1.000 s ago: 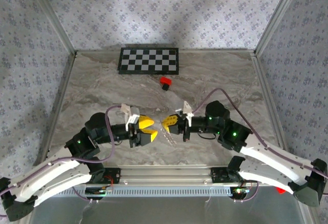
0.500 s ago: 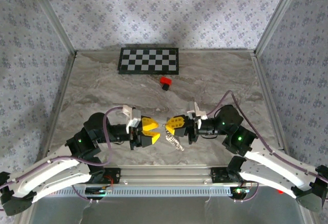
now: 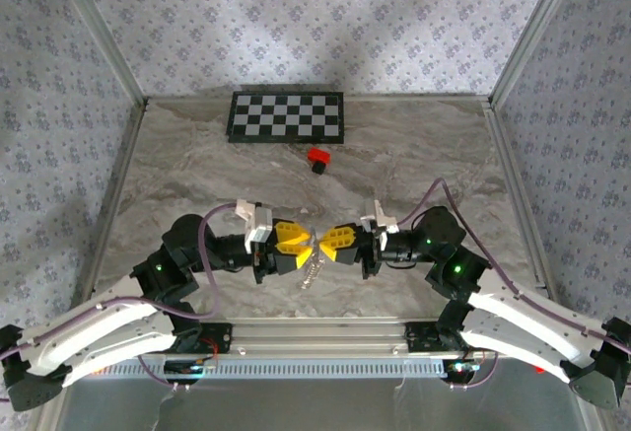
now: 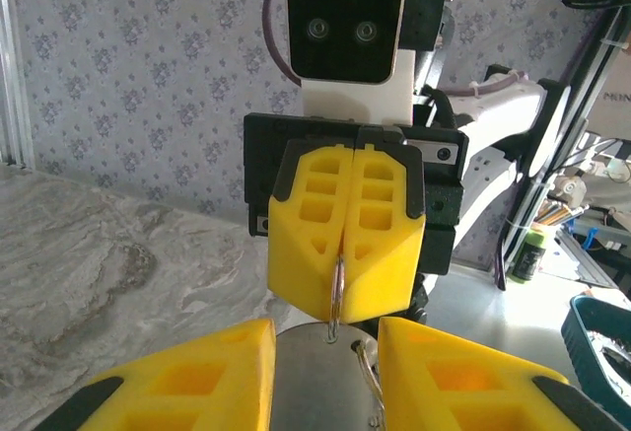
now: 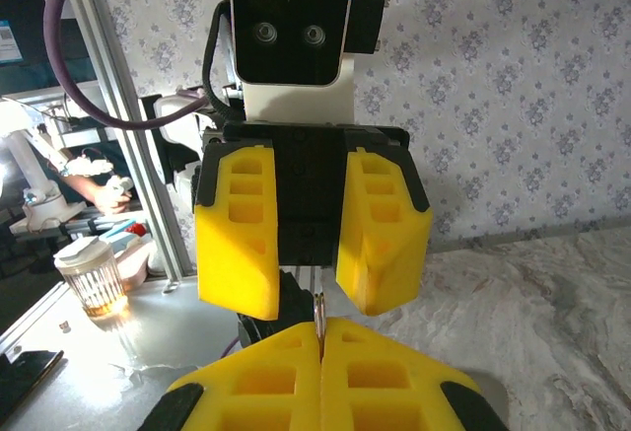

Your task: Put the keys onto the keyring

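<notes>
Tabletop [image 3: 187, 170]: left tool [image 3: 304, 246] opposite right tool [image 3: 323, 244] (keyring [image 3: 311, 273])

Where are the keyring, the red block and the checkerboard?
keyring [image 3: 312, 272]: top view, on its dangling chain part.
red block [image 3: 317, 158]: top view, on its top face.
checkerboard [image 3: 287, 116]: top view, on its centre.

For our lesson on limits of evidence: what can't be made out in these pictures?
- Top view: silvery jagged metal keyring is too small to see what it carries.
- Left wrist view: its lower part is cut off by the bottom edge.
- Right wrist view: shut yellow fingers of the right gripper hide most of it.
</notes>
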Motion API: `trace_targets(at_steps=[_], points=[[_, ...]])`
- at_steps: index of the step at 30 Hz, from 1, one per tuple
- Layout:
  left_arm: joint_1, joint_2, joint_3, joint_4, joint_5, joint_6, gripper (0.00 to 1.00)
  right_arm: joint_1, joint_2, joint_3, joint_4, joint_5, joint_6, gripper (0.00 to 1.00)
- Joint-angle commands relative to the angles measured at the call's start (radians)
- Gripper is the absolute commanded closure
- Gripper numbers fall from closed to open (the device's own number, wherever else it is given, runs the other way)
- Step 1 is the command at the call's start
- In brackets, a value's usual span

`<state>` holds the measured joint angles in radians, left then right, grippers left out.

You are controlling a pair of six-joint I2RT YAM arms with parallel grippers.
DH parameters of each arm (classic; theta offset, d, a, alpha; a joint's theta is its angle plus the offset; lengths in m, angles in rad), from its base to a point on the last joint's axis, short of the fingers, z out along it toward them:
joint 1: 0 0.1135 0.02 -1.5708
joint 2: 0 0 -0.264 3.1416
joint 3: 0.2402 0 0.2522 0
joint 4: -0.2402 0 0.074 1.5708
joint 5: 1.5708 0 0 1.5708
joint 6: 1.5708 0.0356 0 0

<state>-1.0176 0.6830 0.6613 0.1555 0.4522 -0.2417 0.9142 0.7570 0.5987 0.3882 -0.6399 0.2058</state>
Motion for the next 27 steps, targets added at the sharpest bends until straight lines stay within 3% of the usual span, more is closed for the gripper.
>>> trace_targets(at_steps=[1, 22, 27], points=[[-0.007, 0.003, 0.043, 0.059, -0.006, 0.025, 0.68, -0.007, -0.013, -0.001, 0.072, 0.009, 0.016, 1.00], [-0.009, 0.072, 0.067, 0.098, -0.013, 0.022, 0.75, -0.020, -0.001, -0.012, 0.101, 0.006, 0.029, 1.00], [-0.008, 0.070, 0.061, 0.111, -0.029, 0.013, 0.82, -0.021, -0.005, -0.017, 0.102, 0.008, 0.030, 1.00]])
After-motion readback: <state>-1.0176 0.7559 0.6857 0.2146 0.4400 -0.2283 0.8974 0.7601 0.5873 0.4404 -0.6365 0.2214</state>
